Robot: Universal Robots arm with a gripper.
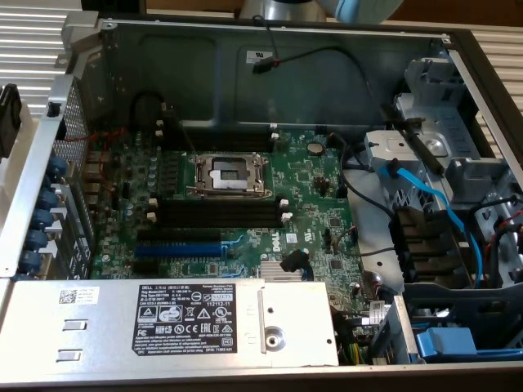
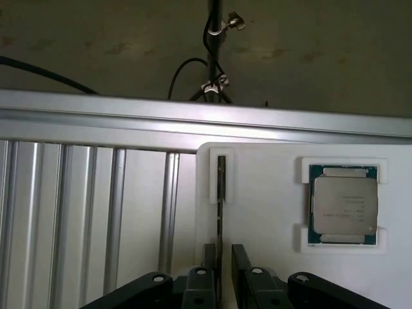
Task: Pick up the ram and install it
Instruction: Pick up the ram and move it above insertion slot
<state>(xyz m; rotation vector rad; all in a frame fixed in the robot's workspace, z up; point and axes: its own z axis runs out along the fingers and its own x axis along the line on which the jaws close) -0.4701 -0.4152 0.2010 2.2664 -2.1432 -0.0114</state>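
both fingers (image 2: 240, 256) of the spread gripper (image 2: 224, 250) straddle the ram (image 2: 221, 183) standing edge-on in its white holder (image 2: 264, 193).

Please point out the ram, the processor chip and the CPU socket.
ram (image 2: 221, 183): wrist view, thin edge.
processor chip (image 2: 343, 206): wrist view, metal lid.
CPU socket (image 1: 229, 174): exterior view, centre.

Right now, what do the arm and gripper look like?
The gripper is black: two flat, narrow fingers on angled linkage bars with round pivot bolts. In the exterior view, the arm is silver-grey with a light-blue joint cap.
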